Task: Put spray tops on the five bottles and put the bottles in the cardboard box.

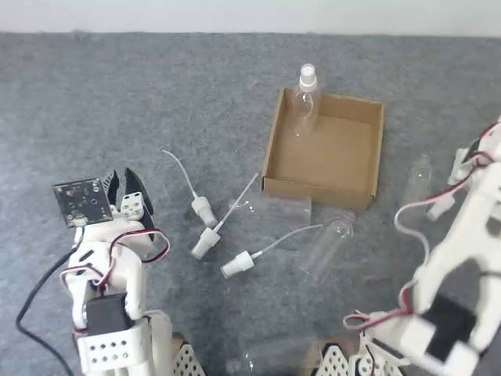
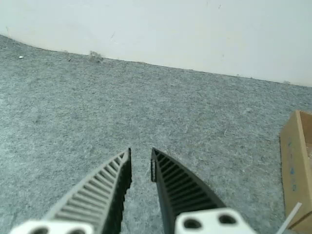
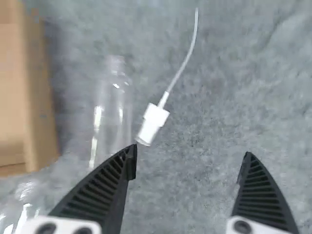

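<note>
A cardboard box (image 1: pixel 325 153) lies open right of the table's middle. One clear bottle (image 1: pixel 305 95) with a white spray top stands in its far left corner. Three loose spray tops (image 1: pixel 205 243) with thin tubes lie left of the box. Uncapped clear bottles lie in front of the box (image 1: pixel 329 243), (image 1: pixel 274 210) and to its right (image 1: pixel 419 178). My right gripper (image 3: pixel 190 155) is wide open above a spray top (image 3: pixel 153 124) lying beside a bottle (image 3: pixel 109 112) next to the box (image 3: pixel 19 83). My left gripper (image 2: pixel 141 163) hovers narrowly open over bare carpet, holding nothing.
Grey carpet covers the table up to a white wall (image 2: pixel 170 29). Another clear bottle (image 1: pixel 274 352) lies at the near edge between the arm bases. The box's corner (image 2: pixel 297 165) sits off to one side of the left gripper. Bare carpet stretches across the far left.
</note>
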Available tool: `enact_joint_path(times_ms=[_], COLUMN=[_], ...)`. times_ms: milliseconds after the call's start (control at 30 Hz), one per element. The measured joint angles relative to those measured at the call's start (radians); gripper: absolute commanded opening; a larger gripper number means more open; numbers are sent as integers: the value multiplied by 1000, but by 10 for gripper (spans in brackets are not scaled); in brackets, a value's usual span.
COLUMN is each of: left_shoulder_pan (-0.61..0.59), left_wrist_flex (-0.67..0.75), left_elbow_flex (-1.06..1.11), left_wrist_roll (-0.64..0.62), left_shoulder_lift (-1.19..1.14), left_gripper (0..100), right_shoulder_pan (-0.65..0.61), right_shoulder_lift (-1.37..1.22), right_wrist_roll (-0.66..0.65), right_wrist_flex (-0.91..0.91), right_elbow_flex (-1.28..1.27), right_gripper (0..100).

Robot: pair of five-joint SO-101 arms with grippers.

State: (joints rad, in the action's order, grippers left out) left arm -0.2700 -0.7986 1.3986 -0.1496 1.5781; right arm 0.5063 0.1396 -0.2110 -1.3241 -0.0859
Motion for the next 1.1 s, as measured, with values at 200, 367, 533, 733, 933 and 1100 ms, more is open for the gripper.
enact_joint_path(times_ms=[200,367,533,733,933,1100], left_shoulder_pan=[0,0,0,0,0,0], left_wrist_flex=[0,0,0,0,0,0], left_elbow_flex=[0,0,0,0,0,0], left_wrist_roll=[0,0,0,0,0,0], left_shoulder_lift=[0,0,0,0,0,0], left_gripper=[58,58,58,58,58,58], right_shoulder_pan=[34,34,8,-31,-32,20], right_shoulder_lift=[-250,-370,-428,-486,-551,-560], right_wrist_roll=[14,91,144,193,199,199], right_wrist_flex=[124,196,215,215,258,296], right_elbow_flex=[0,0,0,0,0,2], right_gripper=[285,285,285,284,126,101])
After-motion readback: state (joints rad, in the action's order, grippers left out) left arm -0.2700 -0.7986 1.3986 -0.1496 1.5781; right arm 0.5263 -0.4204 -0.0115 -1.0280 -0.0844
